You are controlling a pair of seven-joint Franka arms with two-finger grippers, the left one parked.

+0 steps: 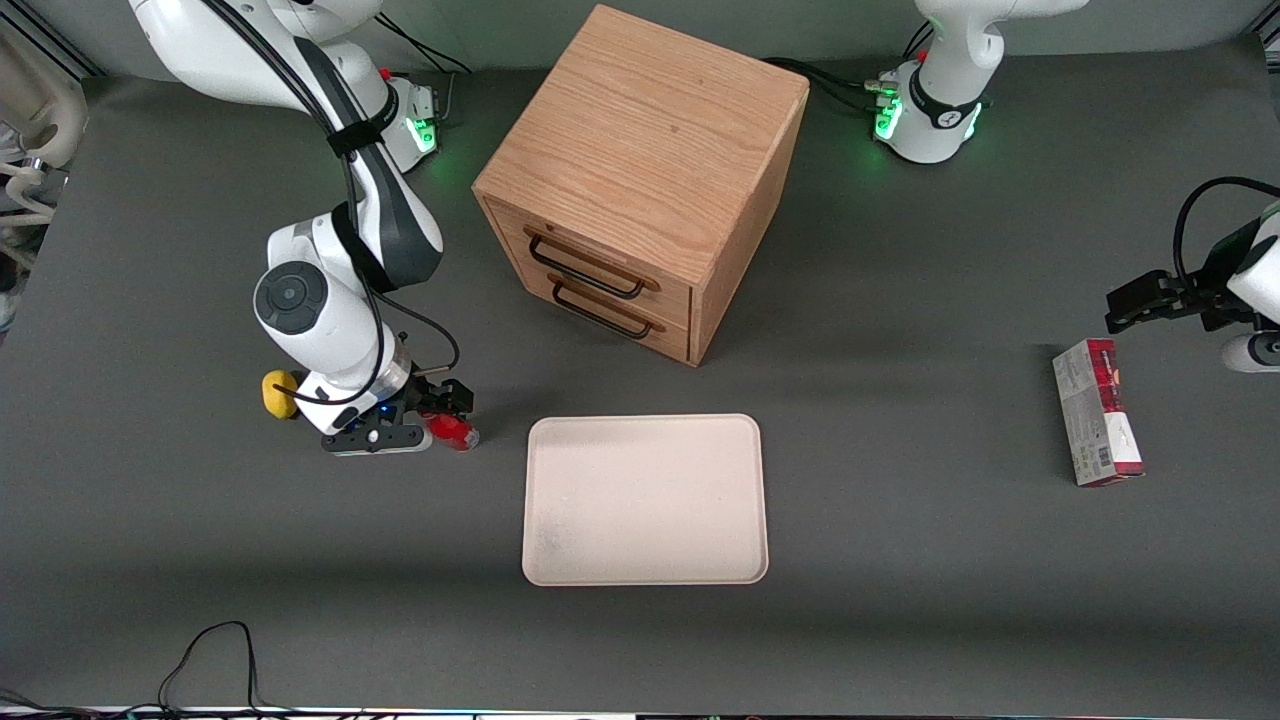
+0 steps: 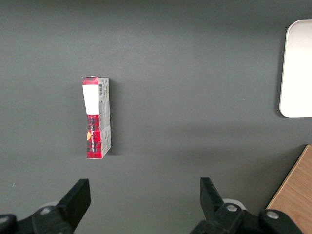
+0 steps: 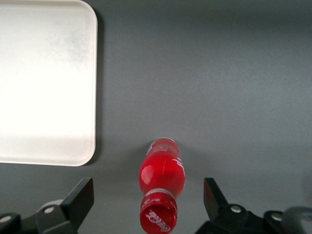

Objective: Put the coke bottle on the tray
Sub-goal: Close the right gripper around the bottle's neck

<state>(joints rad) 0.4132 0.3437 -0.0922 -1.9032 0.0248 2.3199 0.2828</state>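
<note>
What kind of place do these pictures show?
Probably a robot lab bench: a grey table with arms fixed to it and loose cables. The open pincer hangs well above the lying coke bottle, beside the tray. A wooden cabinet serves as a prop.

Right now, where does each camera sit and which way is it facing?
Front view: high, facing the robots, looking down at the tray, cabinet and working arm.
Right wrist view: above the table, looking down past the open hand at the coke bottle.
Left wrist view: looking down at the carton.
All three show the tray.
</note>
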